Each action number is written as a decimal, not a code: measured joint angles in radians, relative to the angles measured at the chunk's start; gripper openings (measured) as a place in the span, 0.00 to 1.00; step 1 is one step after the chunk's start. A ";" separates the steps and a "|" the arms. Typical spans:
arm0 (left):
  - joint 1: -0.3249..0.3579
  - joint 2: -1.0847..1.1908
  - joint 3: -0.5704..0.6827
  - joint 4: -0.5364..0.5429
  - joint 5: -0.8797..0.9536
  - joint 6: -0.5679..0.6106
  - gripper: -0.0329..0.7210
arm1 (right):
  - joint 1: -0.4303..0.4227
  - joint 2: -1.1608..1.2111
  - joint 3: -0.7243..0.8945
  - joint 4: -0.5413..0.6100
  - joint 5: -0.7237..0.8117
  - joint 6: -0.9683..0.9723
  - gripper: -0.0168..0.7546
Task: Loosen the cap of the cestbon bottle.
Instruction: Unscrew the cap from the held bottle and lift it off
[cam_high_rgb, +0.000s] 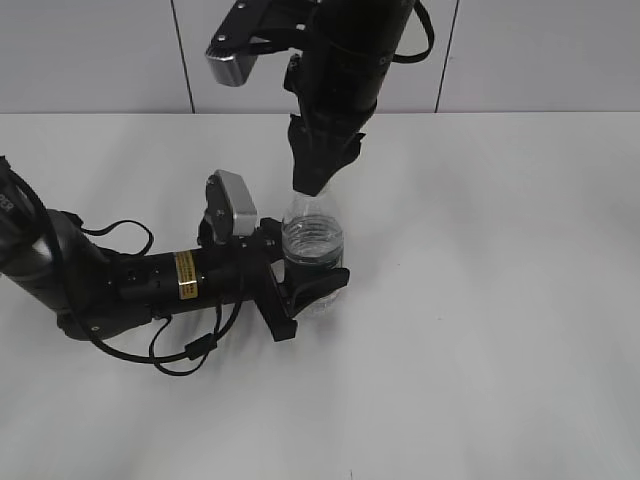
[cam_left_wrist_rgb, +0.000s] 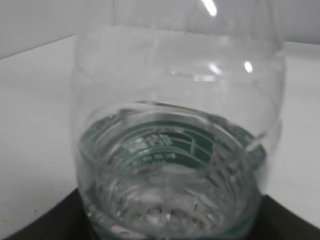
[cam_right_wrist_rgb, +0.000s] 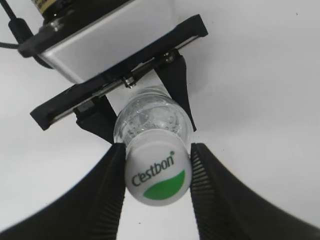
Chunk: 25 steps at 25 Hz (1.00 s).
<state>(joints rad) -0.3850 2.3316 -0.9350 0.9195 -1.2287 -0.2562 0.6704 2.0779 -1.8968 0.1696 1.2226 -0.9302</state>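
Observation:
The cestbon bottle (cam_high_rgb: 312, 235) stands upright on the white table, clear plastic with a dark green label showing through in the left wrist view (cam_left_wrist_rgb: 170, 145). My left gripper (cam_high_rgb: 308, 285) lies low along the table and is shut on the bottle's lower body. My right gripper (cam_high_rgb: 313, 180) comes straight down from above and is shut on the cap (cam_right_wrist_rgb: 157, 173), a round white cap with a green mark and "Cestbon" lettering, gripped between both black fingers (cam_right_wrist_rgb: 156, 172). In the exterior view the cap is hidden by the right fingers.
The white table (cam_high_rgb: 500, 300) stretches to the right and front of the bottle. The left arm's body and loose black cables (cam_high_rgb: 180, 350) lie on the table to the left. A pale tiled wall (cam_high_rgb: 540, 50) stands behind.

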 joint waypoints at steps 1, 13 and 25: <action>0.000 0.000 0.000 0.000 0.000 0.000 0.59 | 0.000 0.000 0.000 0.000 0.000 -0.029 0.41; 0.000 0.000 0.000 0.001 0.000 0.002 0.59 | 0.000 0.000 0.000 0.000 0.001 -0.362 0.41; 0.000 0.000 0.000 0.003 0.000 0.005 0.59 | 0.000 0.000 0.000 -0.001 0.003 -0.882 0.41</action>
<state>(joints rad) -0.3850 2.3316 -0.9350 0.9223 -1.2287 -0.2512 0.6704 2.0779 -1.8968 0.1685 1.2255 -1.8119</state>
